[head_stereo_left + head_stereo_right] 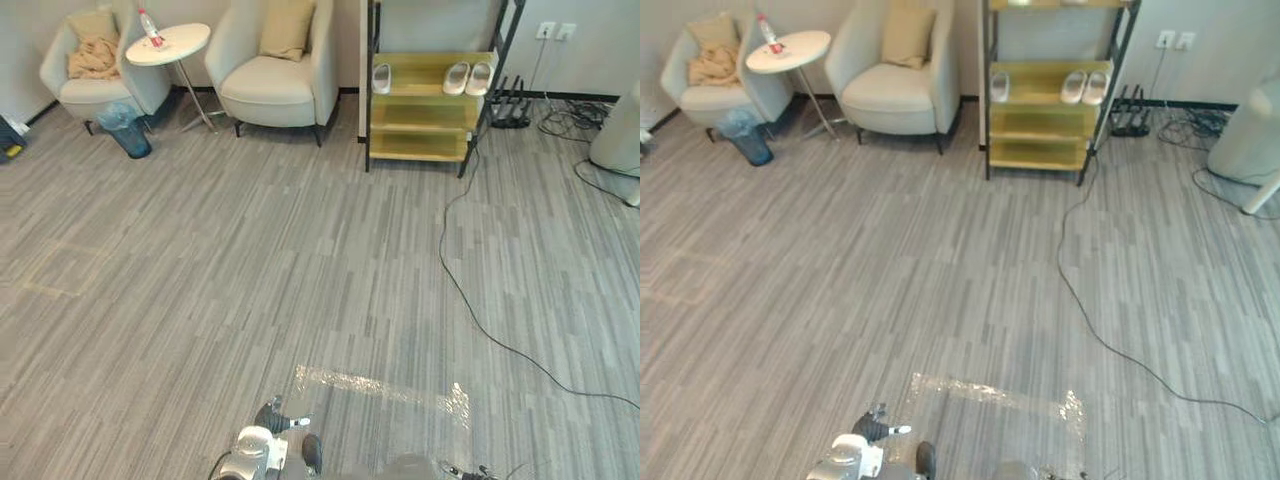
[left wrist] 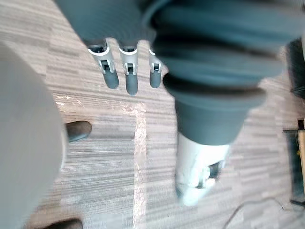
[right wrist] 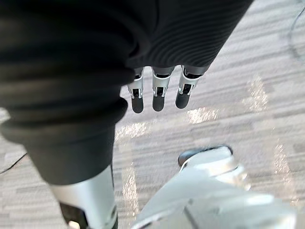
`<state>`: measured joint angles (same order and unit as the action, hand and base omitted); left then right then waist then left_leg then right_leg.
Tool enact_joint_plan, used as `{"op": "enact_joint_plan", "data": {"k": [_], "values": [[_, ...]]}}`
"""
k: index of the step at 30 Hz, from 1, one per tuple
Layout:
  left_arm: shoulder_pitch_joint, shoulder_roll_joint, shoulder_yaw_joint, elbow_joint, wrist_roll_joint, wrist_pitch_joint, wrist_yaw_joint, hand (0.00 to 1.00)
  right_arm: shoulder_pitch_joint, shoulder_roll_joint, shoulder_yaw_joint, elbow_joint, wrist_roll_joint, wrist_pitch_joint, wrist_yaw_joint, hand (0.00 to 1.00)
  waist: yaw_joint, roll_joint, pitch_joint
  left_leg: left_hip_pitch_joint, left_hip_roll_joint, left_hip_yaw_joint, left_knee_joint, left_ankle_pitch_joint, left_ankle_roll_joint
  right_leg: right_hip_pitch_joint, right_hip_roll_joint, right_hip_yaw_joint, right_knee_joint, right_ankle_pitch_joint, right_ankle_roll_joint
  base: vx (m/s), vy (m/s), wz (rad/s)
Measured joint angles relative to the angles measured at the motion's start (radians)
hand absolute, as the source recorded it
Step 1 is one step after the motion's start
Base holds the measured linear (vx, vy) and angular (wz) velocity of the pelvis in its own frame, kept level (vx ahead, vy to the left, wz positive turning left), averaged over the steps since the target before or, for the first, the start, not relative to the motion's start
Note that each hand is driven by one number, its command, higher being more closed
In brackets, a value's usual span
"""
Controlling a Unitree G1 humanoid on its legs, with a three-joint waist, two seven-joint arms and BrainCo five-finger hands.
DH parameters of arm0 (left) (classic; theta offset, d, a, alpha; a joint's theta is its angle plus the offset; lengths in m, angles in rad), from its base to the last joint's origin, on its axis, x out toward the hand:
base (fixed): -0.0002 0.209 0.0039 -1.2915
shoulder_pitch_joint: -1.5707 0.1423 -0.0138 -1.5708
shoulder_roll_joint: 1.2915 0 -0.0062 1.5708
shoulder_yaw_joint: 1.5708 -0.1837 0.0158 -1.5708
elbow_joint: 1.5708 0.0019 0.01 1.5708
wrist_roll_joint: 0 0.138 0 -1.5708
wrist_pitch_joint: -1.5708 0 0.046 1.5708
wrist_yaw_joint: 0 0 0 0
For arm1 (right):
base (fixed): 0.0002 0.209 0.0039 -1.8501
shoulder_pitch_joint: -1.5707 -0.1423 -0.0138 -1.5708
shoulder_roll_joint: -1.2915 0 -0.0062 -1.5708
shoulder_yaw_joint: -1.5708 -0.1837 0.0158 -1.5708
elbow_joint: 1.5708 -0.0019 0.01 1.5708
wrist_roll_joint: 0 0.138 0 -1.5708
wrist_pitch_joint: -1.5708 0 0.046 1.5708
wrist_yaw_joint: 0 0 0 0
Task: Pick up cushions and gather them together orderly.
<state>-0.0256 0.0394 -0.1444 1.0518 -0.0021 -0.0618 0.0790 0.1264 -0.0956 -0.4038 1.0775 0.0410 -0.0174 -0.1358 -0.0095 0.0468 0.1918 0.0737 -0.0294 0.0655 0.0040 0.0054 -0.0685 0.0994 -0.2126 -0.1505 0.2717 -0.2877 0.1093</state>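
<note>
— Against the far wall, where do the cushions sit?
— Both are tan, and each is on its own chair. The left cushion [image 1: 92, 24] leans on the back of the left armchair [image 1: 70, 95], with a crumpled cloth [image 1: 95, 58] on the seat just below it. The right cushion [image 1: 286, 28] stands upright against the back of the right armchair [image 1: 265, 95].
— What is between the chairs?
— A round white side table [image 1: 185, 40] with a bottle [image 1: 150, 28] on it. A blue bin [image 1: 125, 125] stands on the floor just in front of the left armchair.
— And the hands?
— They are low and close to the robot, well apart from both chairs, with a wide stretch of grey floor [image 1: 250, 250] between. The left hand [image 2: 128, 71] hangs over the floor with straight fingers and holds nothing. The right hand [image 3: 159, 88] also has straight fingers pointing down at the floor, with nothing in them.
— So neither touches a cushion?
— Neither one.
— Anything else?
— A shelf [image 1: 420, 115] stands to the right of the chairs with pale slippers [image 1: 468, 77] on it. A shiny strip of tape [image 1: 380, 385] lies on the floor near the robot.
</note>
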Motion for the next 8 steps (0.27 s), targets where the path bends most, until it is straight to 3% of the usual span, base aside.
{"op": "enact_joint_plan", "data": {"k": [8], "values": [[0.012,0.001,0.000,0.005,0.000,0.000,0.000,0.00,0.003,0.006,-0.021,0.005,0.000,0.000,-0.001,0.00,0.002,0.009,-0.011,0.018,0.024,-0.015,-0.039,0.013,-0.006,0.006,0.035,-0.001,-0.013,0.003,-0.009,0.00,-0.037,0.01]]}}
